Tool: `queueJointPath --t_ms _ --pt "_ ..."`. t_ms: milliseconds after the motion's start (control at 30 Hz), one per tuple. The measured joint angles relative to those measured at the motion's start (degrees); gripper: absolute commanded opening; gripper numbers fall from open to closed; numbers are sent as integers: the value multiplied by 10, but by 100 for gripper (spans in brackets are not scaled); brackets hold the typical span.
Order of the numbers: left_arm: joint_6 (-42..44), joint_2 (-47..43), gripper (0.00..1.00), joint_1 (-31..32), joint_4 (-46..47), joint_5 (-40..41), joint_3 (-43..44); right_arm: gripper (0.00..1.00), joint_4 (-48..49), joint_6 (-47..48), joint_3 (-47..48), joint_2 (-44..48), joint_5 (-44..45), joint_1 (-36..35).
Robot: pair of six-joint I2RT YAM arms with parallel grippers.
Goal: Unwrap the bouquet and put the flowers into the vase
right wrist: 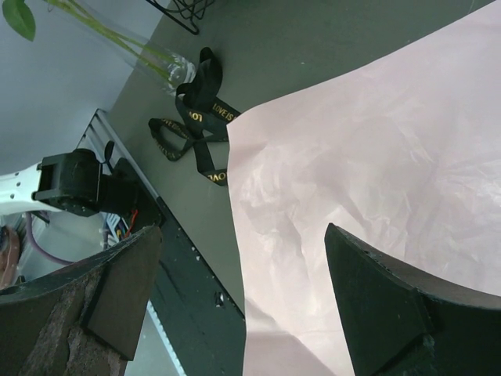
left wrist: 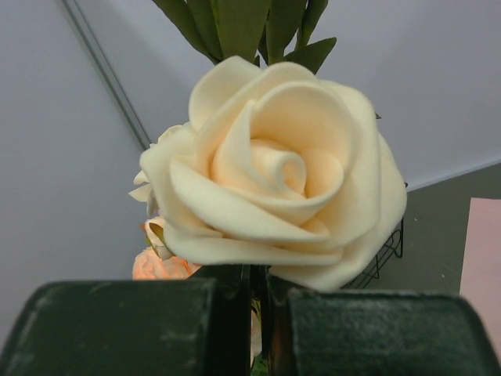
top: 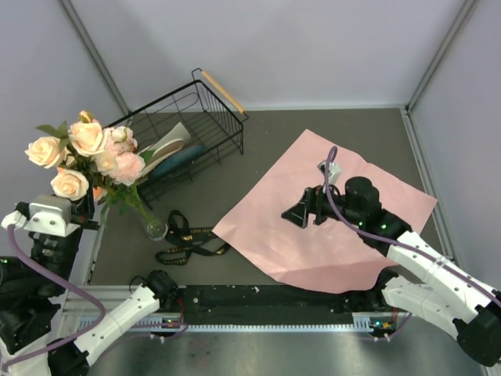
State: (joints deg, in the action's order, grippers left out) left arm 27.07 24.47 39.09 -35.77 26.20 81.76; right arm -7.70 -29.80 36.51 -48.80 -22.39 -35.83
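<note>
As left jaws clamp flowers (top: 88, 139) in vase (top: 154, 228) | right jaws spread

Left arm folded at the desk's left edge, forearm raised; left end effector (left wrist: 258, 294) level, its 2 fingers pinched together on a stem of the flowers (left wrist: 297, 180); right arm stretched forward and leftward, wrist tipped down; right end effector (right wrist: 241, 239) hovers, fingers spread wide, holding nothing.

- The table (top: 352, 129) is dark grey and flat.
- Pale grey walls (top: 297, 47) stand at the back and both sides.
- Thin metal bars (top: 94, 55) run up the corners.
- A black rail (top: 258, 301) lies along the near edge.
- The light is soft and even.
</note>
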Motion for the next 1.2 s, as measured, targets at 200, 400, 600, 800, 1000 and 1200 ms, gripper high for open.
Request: queueJointPath --t_ms 200,400,600,800,1000,1200 --pt "-10 0 0 0 -1 -12 -23 86 0 0 0 0 0 4" --pt "-45 -14 0 0 0 -15 -82 86 0 0 0 0 -2 4" --pt "-92 -57 0 0 12 -12 -155 86 0 -2 0 0 -4 4" --pt "-122 -107 0 0 24 24 -219 86 0 -3 -1 0 -5 4" --pt "-141 -148 0 0 40 66 -250 86 0 -5 -1 0 -11 4" --pt "-162 -151 6 0 60 108 -293 86 2 -9 -3 1 -14 4"
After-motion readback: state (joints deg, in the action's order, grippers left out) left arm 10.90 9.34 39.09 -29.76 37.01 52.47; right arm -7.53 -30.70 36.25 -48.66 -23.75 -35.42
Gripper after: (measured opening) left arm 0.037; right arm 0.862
